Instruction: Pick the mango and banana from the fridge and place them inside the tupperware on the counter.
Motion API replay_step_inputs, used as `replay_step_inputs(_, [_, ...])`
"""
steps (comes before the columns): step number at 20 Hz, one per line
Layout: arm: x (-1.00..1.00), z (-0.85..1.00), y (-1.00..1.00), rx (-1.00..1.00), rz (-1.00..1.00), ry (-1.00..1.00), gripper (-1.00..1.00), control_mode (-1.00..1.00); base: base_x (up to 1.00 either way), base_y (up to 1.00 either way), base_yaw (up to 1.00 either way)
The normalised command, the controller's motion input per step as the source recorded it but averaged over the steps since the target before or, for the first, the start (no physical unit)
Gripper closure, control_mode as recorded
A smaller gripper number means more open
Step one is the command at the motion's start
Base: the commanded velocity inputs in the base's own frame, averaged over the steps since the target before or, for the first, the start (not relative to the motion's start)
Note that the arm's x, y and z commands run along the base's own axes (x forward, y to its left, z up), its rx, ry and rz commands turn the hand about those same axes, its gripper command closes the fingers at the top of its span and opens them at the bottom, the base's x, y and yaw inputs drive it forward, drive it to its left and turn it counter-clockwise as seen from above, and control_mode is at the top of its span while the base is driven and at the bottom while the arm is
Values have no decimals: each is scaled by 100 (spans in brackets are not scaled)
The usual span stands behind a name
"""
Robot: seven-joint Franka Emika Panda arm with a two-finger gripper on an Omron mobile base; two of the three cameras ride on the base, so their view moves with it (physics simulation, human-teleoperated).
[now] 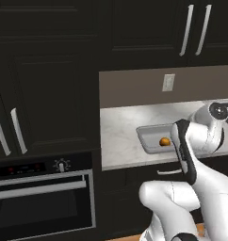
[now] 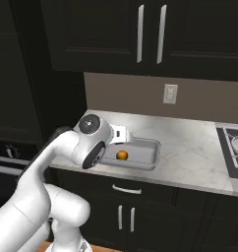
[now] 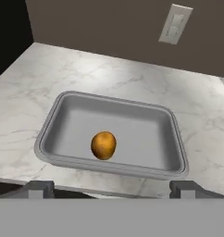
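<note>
So your mango (image 3: 103, 145) sits in the tupperware (image 3: 53, 122), gripper (image 3: 111, 189) fingers spread wide and empty; I judge the banana comes next.

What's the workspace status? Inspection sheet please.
Surface: marble counter, bare around the tray.
Job's things: mango lying inside the tupperware, which sits on the counter near its front edge.
Clutter: nothing seen.
Grippers: gripper open, holding nothing, above the counter's front edge facing the tupperware.
Cables: nothing seen.
Surroundings: wall outlet behind; dark cabinets above; oven to the left; stovetop at right.
</note>
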Motion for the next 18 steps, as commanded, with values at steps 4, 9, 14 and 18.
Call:
replay_step_inputs(4, [-99,67,6,-5,0,-14,-100,-100,0,0,0])
replay_step_inputs(9, [-74,82,24,-7,0,-17,-100,-100,0,0,0])
replay_step_inputs(14, [-30,80,46,-9,0,-14,-100,-100,0,0,0])
replay_step_inputs(18, [-10,52,45,-8,0,-1,-100,-100,0,0,0])
